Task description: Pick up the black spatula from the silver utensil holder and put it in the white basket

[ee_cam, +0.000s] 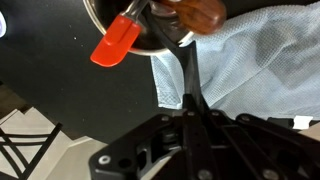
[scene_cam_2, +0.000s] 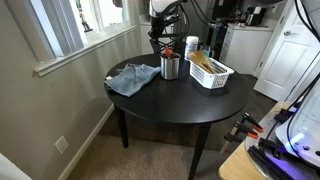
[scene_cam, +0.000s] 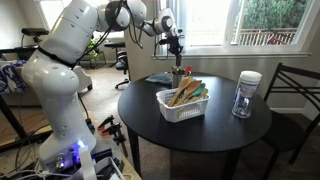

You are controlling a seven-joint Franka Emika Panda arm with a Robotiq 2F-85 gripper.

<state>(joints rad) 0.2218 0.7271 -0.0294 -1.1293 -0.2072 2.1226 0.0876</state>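
above the silver utensil holder (scene_cam_2: 170,68) on the round black table (scene_cam_2: 170,110), the gripper (ee_cam: 190,102) hangs with its fingers pressed together on the flat head of the black spatula (ee_cam: 184,70); in the wrist view the spatula runs from the fingertips toward 12 o'clock to the holder's mouth, where its far end is hidden among a red-orange spatula (ee_cam: 114,46) leaning toward 9 o'clock and a brown wooden handle (ee_cam: 196,12). in an exterior view a pale blue cloth (scene_cam_2: 133,78) lies at 9 o'clock of the holder, just beside it, and the white basket (scene_cam_2: 211,71) sits near at 3 o'clock, holding light-brown wooden utensils (scene_cam: 185,95). a clear jar with a white lid (scene_cam: 247,93) stands apart from the basket at 3 o'clock in an exterior view
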